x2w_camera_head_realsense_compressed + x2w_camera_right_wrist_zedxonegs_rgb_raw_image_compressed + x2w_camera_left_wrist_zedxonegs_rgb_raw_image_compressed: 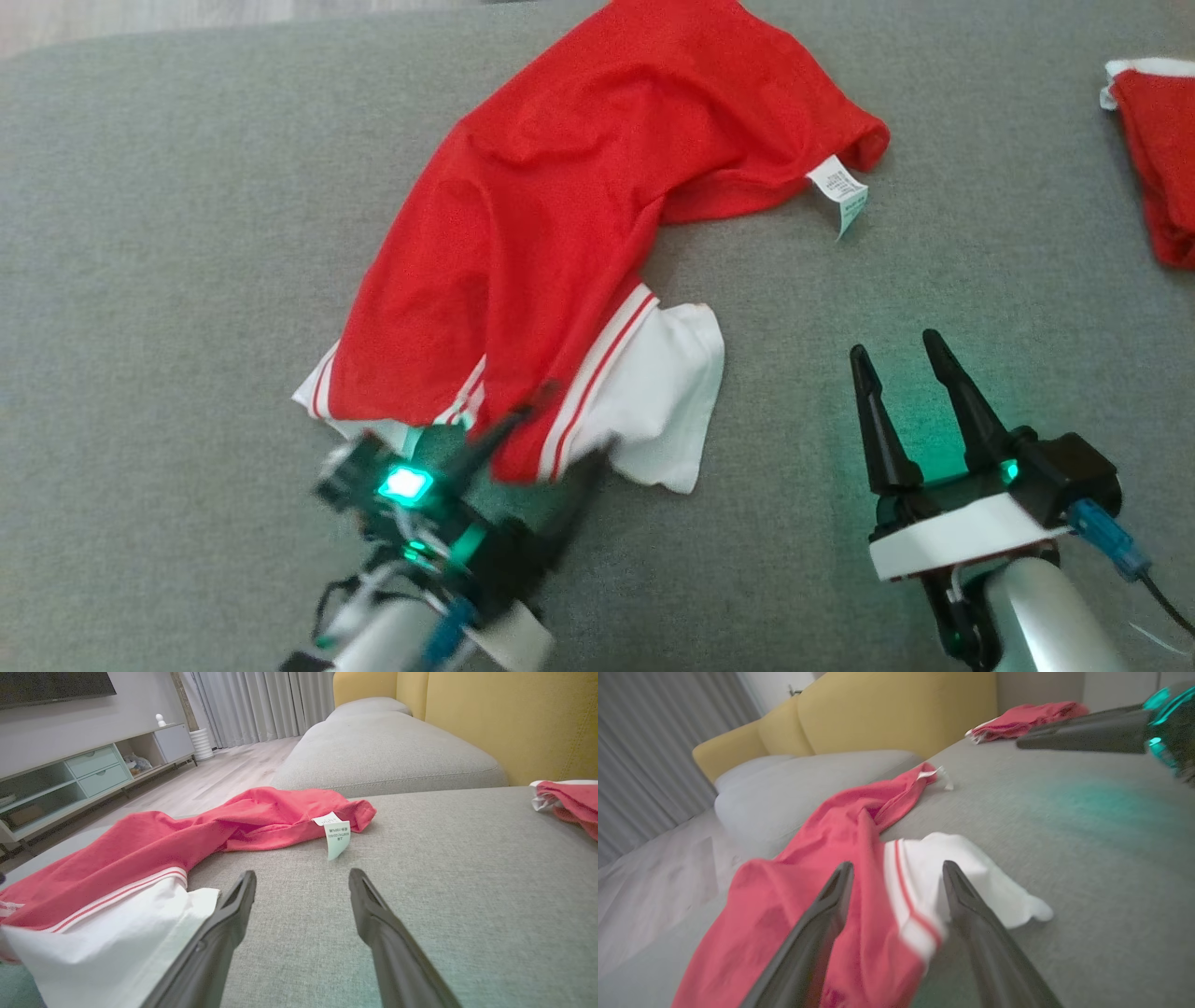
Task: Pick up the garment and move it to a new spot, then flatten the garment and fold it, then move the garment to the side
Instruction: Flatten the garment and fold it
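Garment (560, 215): red shirt with white red-striped sleeve ends and a white care label (840, 191), lying crumpled on a diagonal across the grey sofa cushion (140, 233), far end near the cushion's edge. Left end effector (897, 868) spread wide, fingers straddling the near hem, not pinching; right end effector (894, 347) also spread, over bare cushion beside it. Open cushion both sides; second red garment (1158, 159) at far right edge.

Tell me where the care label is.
Head view, upper right of centre: the white care label sticks out from the right edge of the red garment onto the grey cushion, beyond the right hand.
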